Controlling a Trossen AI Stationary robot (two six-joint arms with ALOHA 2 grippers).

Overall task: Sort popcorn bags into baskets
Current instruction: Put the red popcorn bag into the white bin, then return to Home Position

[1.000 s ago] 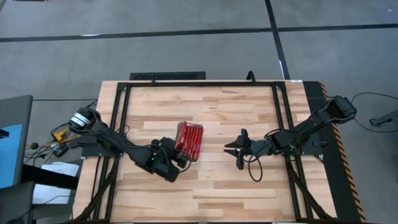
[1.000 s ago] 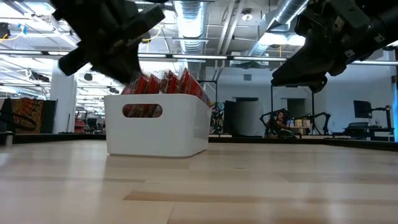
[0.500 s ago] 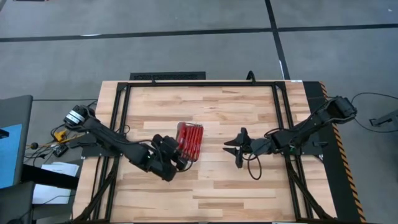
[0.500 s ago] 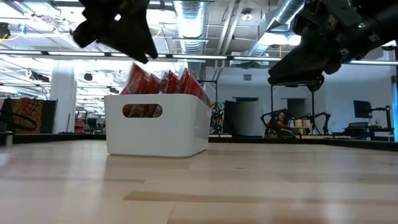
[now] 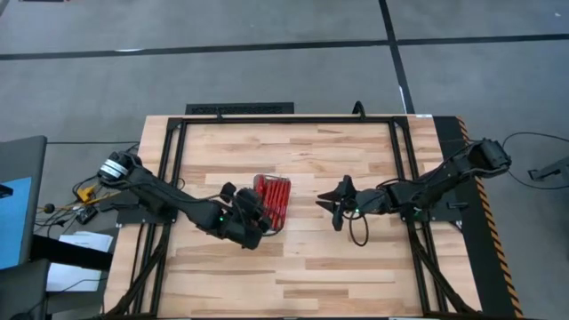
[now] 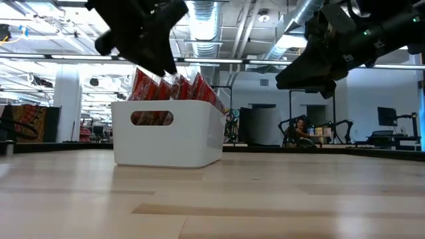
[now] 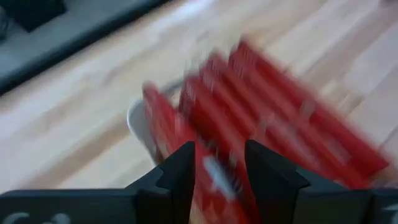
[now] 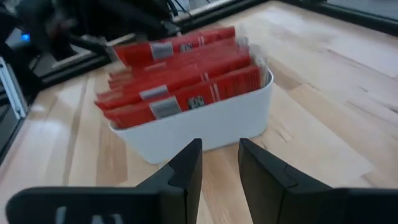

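The left arm reaches in low from its side, its left gripper (image 5: 252,210) raised, fingers (image 7: 176,171) parted with a gap between them. The right gripper (image 5: 335,204) hovers well apart, fingers (image 8: 186,165) likewise parted.

My left gripper (image 5: 252,212) is now up over the 9 o'clock end of the basket (image 6: 169,141), higher than a second ago, when it sat lower beside that end, and its jaws have parted from shut to a narrow gap. The popcorn bags (image 5: 272,201) there now stand straighter in the low view. My right gripper (image 5: 335,203) has slid a little toward 10 o'clock, nearer the basket, above the surface (image 5: 338,267).
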